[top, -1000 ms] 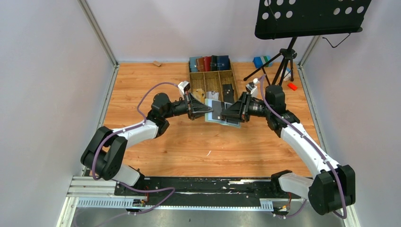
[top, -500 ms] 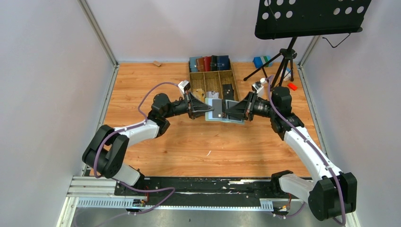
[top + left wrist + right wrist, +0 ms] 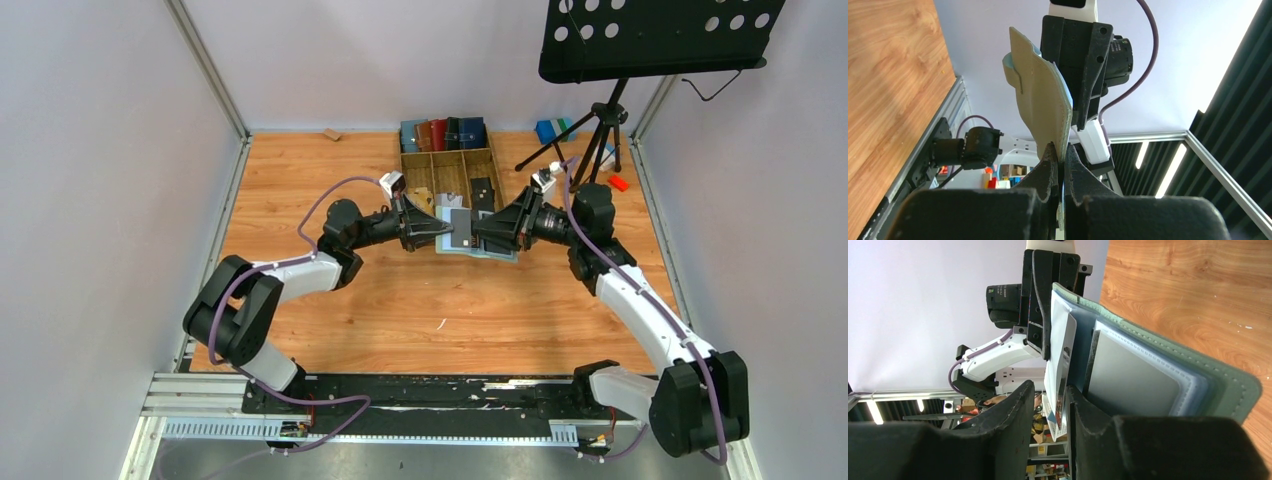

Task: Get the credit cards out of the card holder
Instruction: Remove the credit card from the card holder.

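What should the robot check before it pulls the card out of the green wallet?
1. The left fingers clamp the card holder edge: ok.
2. The card holder is opened up: ok.
3. The card sticks out between the right fingers: ok.
4. The right fingers pinch the card: not ok, a gap shows.
5. More cards hide in the pockets: cannot tell.

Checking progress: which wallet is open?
The sage-green card holder, held up by the left gripper with its pockets showing; the blue, brown and black wallets stand shut in a row at the back.
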`<state>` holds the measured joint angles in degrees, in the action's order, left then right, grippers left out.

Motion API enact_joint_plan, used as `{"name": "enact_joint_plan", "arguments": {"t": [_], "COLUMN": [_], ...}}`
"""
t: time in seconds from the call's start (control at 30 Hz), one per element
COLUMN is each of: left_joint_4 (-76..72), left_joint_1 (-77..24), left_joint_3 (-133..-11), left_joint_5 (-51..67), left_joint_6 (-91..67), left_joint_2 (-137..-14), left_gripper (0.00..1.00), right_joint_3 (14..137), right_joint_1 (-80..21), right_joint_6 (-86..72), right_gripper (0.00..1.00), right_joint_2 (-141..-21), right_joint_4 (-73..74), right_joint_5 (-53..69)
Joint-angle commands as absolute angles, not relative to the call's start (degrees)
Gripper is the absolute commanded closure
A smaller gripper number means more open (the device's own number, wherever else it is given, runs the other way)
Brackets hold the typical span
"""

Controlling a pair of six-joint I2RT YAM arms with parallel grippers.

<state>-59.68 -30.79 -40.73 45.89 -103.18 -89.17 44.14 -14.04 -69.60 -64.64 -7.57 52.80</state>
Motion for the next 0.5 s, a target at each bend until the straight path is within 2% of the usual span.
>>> {"name": "enact_joint_plan", "arguments": {"t": [0.0,0.17,0.27,0.4,0.47], "left_joint_4": [-66.6,-67.4,-66.3,-66.0,-65.7], "left_joint_1": [-31.3,-31.3,-31.3,-30.4,-29.4], "left_joint_3": [-43.3,-43.8,-43.8,-43.1,-42.7], "left_joint_5": [46.3,46.8,47.3,47.5,47.7], "left_joint_6": [-105.8,-106.5,-106.4,-106.3,-106.3], "left_joint_2": [-89.4,-90.2,-90.6,-90.5,-90.0], "left_gripper": [1.00,1.00,1.00,1.00,0.96], "right_joint_3": [44.7,44.6,44.6,44.7,44.0], "right_joint_1": [-13.9,-13.9,-13.8,-12.4,-10.8], "right_joint_6": [-71.2,-71.4,-70.9,-68.4,-67.7], "right_gripper": [0.70,0.86,0.99,1.00,1.00], "right_joint_2": [-65.4,-65.3,-65.6,-64.9,-64.0], "right_joint_4": [-12.9,-12.9,-12.4,-8.2,-6.9], "right_joint_5": [52.8,52.1,52.4,52.1,52.4]}}
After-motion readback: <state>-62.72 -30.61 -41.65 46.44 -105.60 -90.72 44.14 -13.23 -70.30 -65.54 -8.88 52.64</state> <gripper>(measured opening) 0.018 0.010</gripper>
